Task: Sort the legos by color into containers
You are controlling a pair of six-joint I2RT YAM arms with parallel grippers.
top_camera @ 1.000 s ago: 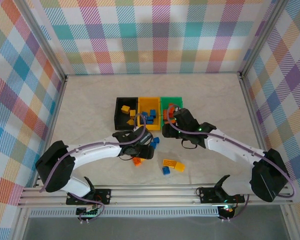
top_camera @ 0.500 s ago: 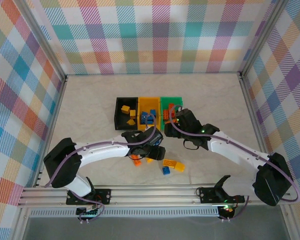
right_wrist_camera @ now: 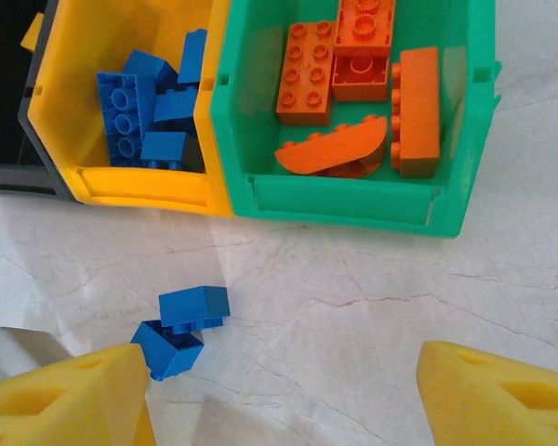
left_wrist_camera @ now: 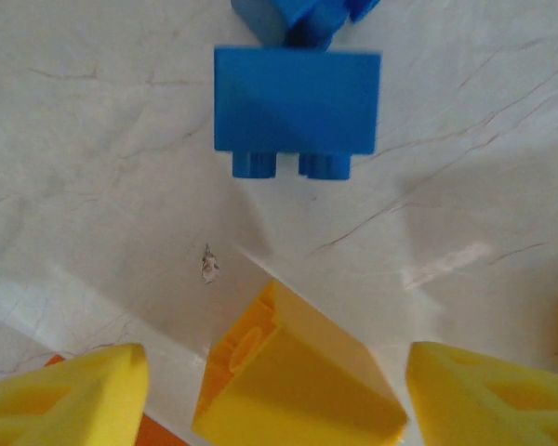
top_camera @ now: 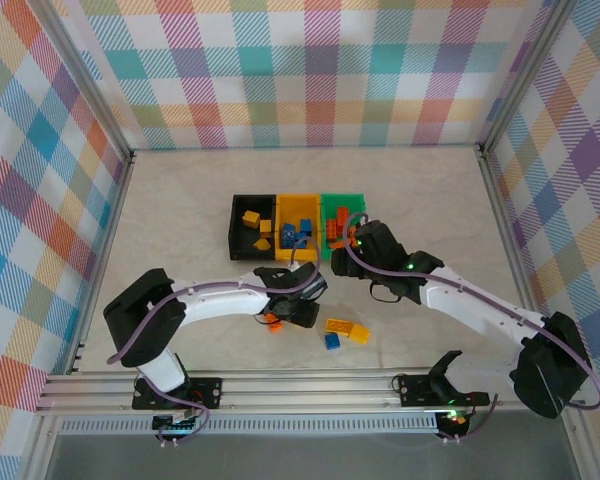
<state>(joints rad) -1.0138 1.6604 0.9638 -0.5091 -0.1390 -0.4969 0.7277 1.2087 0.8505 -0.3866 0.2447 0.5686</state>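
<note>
Left claw [left_wrist_camera: 277,395] has slid right, now spread wide and empty over a yellow brick [left_wrist_camera: 302,372], probably light, stiff, slick; pinch its flat sides. Right claw [right_wrist_camera: 279,400] gapes empty.

table [top_camera: 180,225] pale marble-look | containers [top_camera: 234,228] three joined, mid-table | loose: yellow legos [top_camera: 346,329], blue lego [top_camera: 332,341], orange lego [top_camera: 273,322]

From the aluminium rail [top_camera: 310,383], the left arm [top_camera: 220,299] and right arm [top_camera: 480,310] show white shells, black joints, lilac cables, yellow wedge fingers [left_wrist_camera: 65,390] and perhaps a green light.
</note>
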